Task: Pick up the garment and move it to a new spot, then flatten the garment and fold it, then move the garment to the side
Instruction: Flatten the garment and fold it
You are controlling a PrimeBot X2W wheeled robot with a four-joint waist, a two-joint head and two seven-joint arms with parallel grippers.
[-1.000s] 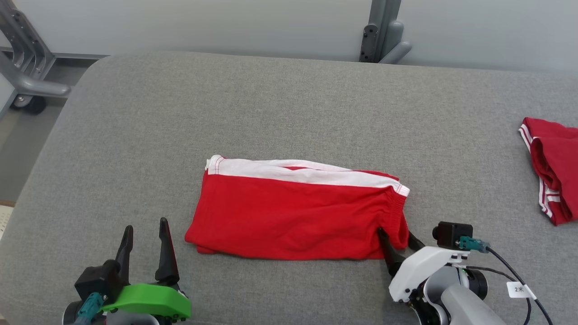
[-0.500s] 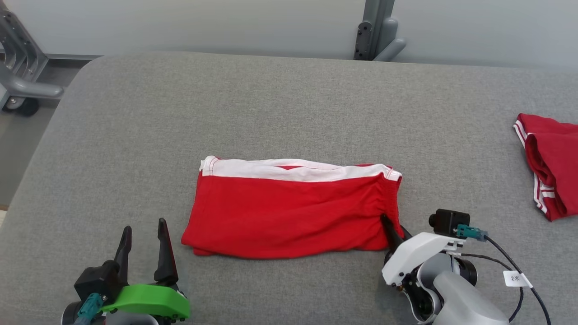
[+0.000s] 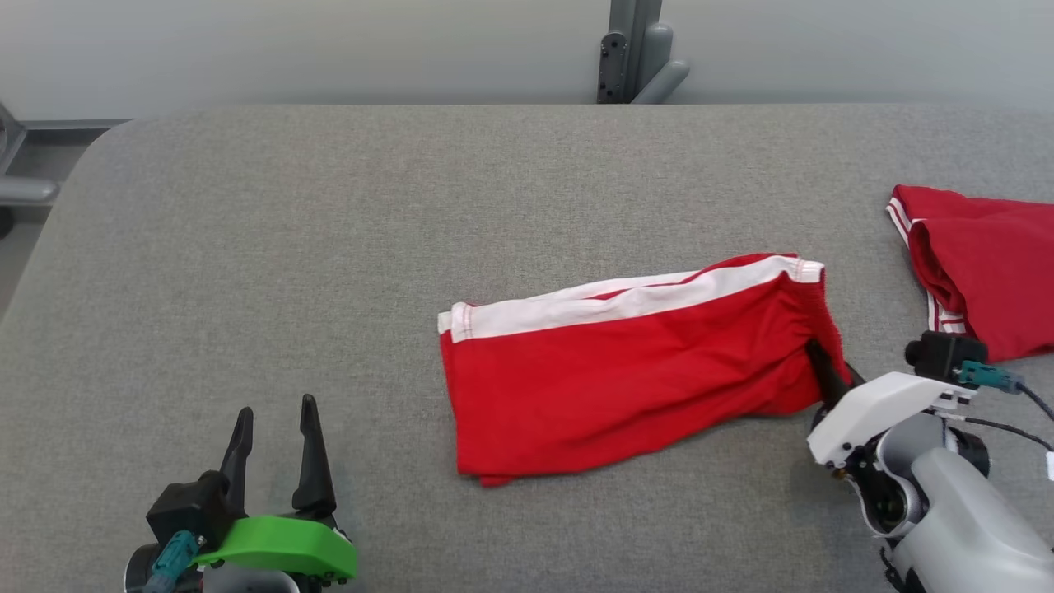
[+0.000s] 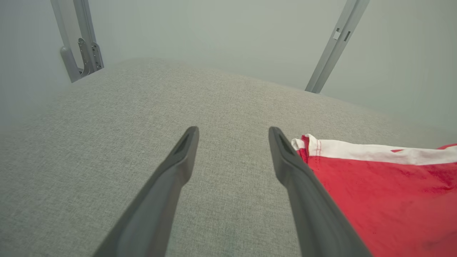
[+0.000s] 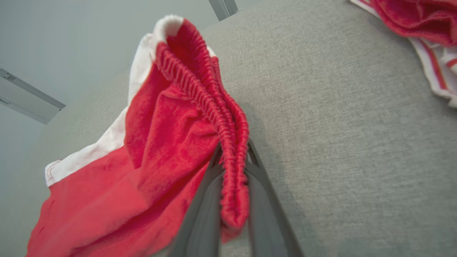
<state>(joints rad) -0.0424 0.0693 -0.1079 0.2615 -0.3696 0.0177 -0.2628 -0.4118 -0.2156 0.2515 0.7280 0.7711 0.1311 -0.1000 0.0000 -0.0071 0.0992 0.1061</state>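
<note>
The garment (image 3: 626,371) is a folded pair of red shorts with a white stripe, lying on the grey padded table (image 3: 329,247). My right gripper (image 3: 827,375) is shut on its elastic waistband at the right end, and that end is lifted and pulled rightward. In the right wrist view the gathered waistband (image 5: 228,142) is pinched between the two dark fingers (image 5: 203,207) of the right gripper (image 5: 232,157). My left gripper (image 3: 276,416) stands open at the lower left, apart from the cloth. The left wrist view has the open left gripper (image 4: 232,134) over bare table, the garment (image 4: 375,185) to its right.
A second red garment with white stripes (image 3: 980,272) lies at the table's right edge, close to my right arm; it also appears as striped red cloth (image 5: 421,28) in the right wrist view. A grey metal post (image 3: 630,49) stands behind the table. The table's left half is bare.
My right gripper closed on the waistband and dragged the garment rightward, tilting it. The head camera has also turned. The left gripper has stayed open but shifted a little.
</note>
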